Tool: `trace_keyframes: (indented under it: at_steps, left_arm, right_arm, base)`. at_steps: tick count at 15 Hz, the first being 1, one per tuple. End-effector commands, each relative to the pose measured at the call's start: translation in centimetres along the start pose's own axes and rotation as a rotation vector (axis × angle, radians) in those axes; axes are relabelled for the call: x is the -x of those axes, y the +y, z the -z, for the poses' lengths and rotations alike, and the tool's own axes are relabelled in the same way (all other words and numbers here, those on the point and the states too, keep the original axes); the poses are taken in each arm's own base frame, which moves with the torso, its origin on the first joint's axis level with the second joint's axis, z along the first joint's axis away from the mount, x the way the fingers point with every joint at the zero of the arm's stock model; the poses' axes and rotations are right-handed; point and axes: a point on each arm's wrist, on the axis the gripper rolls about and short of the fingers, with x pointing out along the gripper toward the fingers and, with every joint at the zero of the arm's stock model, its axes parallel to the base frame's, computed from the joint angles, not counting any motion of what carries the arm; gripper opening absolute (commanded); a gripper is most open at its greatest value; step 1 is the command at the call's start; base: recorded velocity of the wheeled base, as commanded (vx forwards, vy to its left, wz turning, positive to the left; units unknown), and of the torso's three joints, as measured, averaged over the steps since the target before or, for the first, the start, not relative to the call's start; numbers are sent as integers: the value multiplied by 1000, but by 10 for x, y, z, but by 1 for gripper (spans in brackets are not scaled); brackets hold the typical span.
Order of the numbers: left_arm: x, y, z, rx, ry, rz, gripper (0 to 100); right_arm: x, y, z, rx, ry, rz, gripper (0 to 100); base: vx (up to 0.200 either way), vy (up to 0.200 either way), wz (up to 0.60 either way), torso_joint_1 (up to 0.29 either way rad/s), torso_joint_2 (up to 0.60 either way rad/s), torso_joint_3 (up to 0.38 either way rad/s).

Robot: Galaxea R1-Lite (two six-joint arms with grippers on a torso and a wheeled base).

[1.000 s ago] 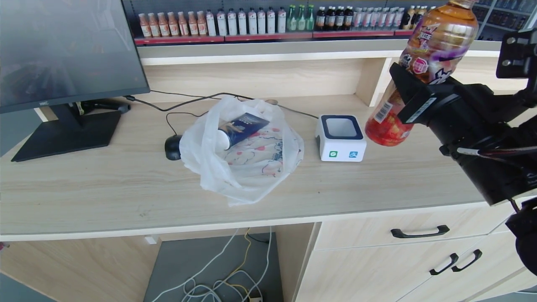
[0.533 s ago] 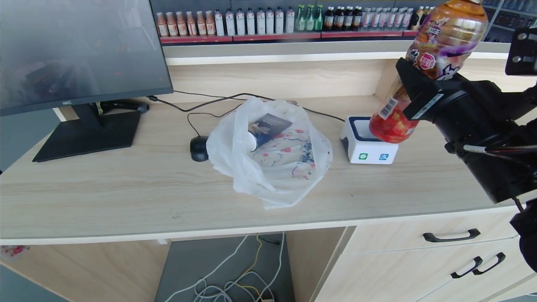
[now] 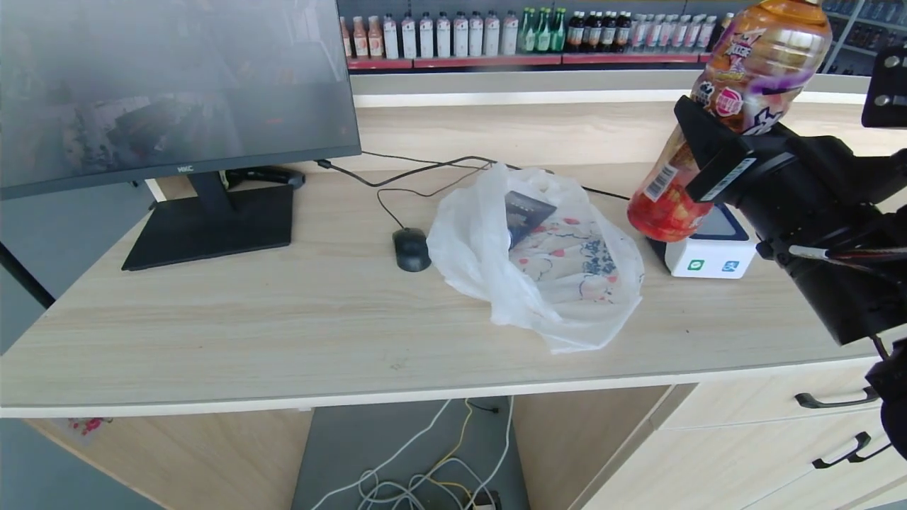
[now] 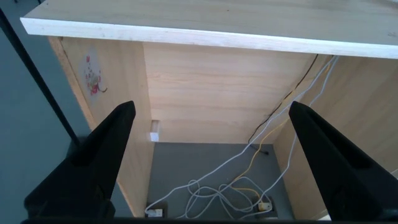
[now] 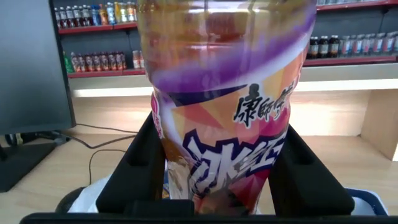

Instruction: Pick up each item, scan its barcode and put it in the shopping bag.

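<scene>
My right gripper (image 3: 717,157) is shut on a tilted bottle of reddish tea (image 3: 737,99) with a purple and orange label. The bottle's lower end hangs just above the white scanner (image 3: 708,256) at the counter's right, and its barcode (image 3: 660,183) faces the bag side. In the right wrist view the bottle (image 5: 224,106) stands between the black fingers (image 5: 142,168). A white plastic shopping bag (image 3: 560,283) lies open left of the scanner with a dark package (image 3: 526,211) inside. My left gripper (image 4: 211,168) is open below the counter's front edge, holding nothing.
A black mouse (image 3: 412,249) lies left of the bag, and a monitor (image 3: 170,85) on a black stand fills the back left. Cables run behind the bag. Drawers with black handles (image 3: 836,401) sit under the counter's right. Loose cables (image 4: 217,190) lie on the floor beneath.
The whole head picture has shifted right, so the camera moved. Against the counter, the held bottle has gone from right of the scanner to above it.
</scene>
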Motion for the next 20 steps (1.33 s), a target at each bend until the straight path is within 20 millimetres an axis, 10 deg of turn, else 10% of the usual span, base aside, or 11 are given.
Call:
trace_keyframes:
  at_steps: [1, 20]
  left_arm:
    - [0, 0, 0, 0, -1, 0, 100]
    - [0, 0, 0, 0, -1, 1, 100]
  right_arm:
    - [0, 0, 0, 1, 1, -1, 0]
    - [-62, 38, 57, -56, 160, -88, 0]
  base:
    - [0, 0, 0, 0, 0, 0]
    - [0, 0, 0, 0, 0, 0]
